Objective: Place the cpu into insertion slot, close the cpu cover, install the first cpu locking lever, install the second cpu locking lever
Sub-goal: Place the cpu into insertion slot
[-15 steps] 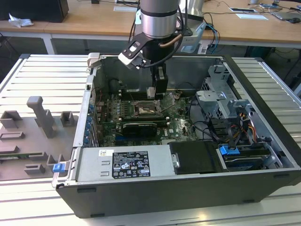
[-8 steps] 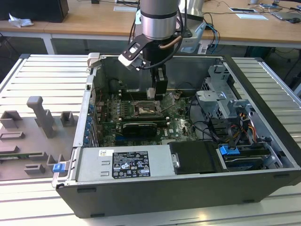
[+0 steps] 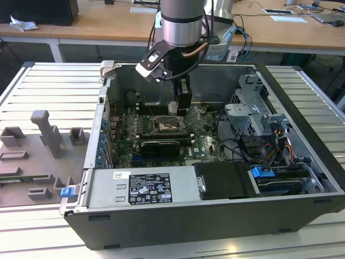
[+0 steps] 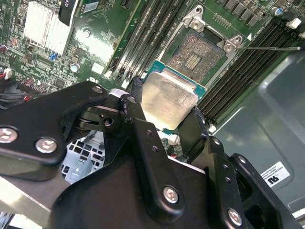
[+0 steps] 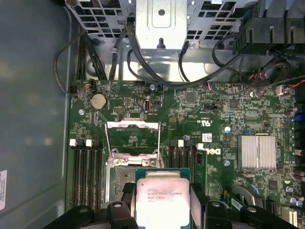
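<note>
the gripper (image 4: 167, 107) is clamped on the cpu (image 5: 162, 198), holding it raised near the bare insertion slot (image 4: 198, 55), whose cpu cover (image 5: 132, 125) stands flipped open, so seating, closing and both latching steps are not yet done.

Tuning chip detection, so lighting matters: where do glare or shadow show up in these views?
Second wrist view: white glare washes out part of the circuit board, and the cpu in the gripper carries a soft sheen; first wrist view: the lower part of the cpu's top is washed out by glare; exterior view: the insertion slot sits in dim shadow.
</note>
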